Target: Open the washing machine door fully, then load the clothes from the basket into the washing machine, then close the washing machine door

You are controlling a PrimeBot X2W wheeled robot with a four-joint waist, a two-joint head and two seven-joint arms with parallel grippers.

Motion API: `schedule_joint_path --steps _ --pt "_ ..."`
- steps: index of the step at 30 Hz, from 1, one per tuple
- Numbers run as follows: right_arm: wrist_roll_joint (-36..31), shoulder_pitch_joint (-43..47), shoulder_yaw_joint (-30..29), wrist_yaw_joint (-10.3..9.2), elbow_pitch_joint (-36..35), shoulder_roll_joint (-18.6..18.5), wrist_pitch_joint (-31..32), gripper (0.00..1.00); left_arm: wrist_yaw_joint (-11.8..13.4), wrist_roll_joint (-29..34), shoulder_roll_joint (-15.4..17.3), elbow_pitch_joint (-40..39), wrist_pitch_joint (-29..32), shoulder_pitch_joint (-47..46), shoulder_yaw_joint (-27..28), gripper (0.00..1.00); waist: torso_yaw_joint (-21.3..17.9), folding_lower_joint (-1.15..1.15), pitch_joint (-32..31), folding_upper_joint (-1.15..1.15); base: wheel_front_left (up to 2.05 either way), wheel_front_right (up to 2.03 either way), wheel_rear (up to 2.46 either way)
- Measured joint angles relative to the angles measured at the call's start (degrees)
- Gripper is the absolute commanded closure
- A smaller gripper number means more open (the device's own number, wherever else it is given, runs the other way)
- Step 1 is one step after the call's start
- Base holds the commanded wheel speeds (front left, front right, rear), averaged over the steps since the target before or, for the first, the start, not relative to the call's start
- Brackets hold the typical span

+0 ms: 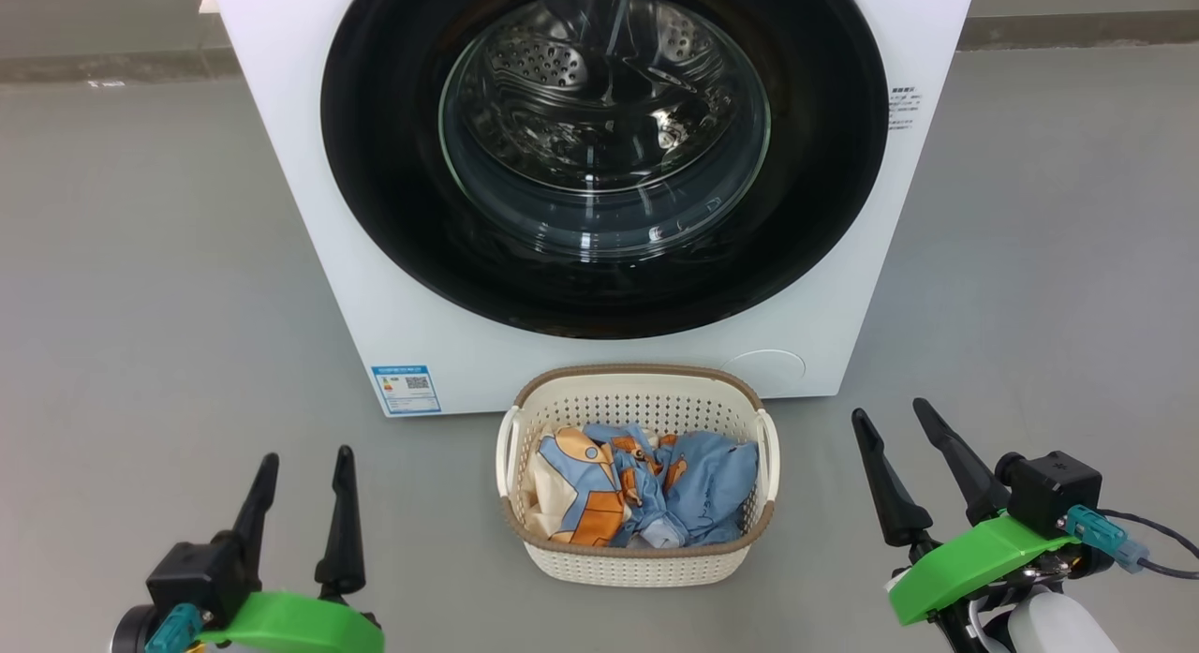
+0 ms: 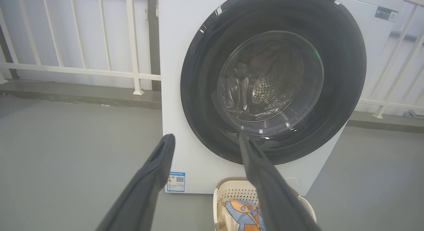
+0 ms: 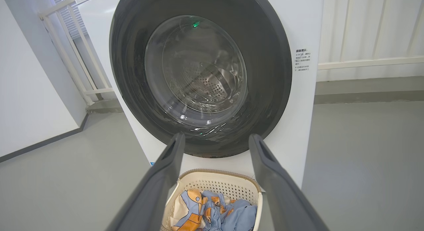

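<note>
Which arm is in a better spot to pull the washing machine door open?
Probably the right. The door is shut, and both pincers are open and empty. The right pincer sits nearer the washing machine than the left pincer. Which side the door opens from I can't tell, so it's close.

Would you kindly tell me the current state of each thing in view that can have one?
washing machine: upright, no clothes visible inside.
washing machine door: shut, flat against the front.
basket: upright on the floor before the machine, loaded.
clothes: crumpled inside the basket.
left gripper: fingers open, holding nothing.
right gripper: fingers open, holding nothing.
</note>
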Motion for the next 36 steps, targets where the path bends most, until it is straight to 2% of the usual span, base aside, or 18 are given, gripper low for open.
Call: schedule_joint_path --steps 23,36 --pt "0.01 -0.94 0.45 0.00 0.41 -0.20 0.00 0.00 -0.49 0.68 0.01 0.13 -0.01 -0.27 0.24 0.00 0.03 0.00 -0.39 0.00 0.02 0.02 -0.04" --pt "0.02 -1.12 0.81 0.00 0.54 -0.19 0.00 0.00 -0.48 0.94 0.03 0.20 -0.07 -0.27 0.54 0.00 -0.23 0.00 -0.43 0.00 0.80 0.80 -1.60"
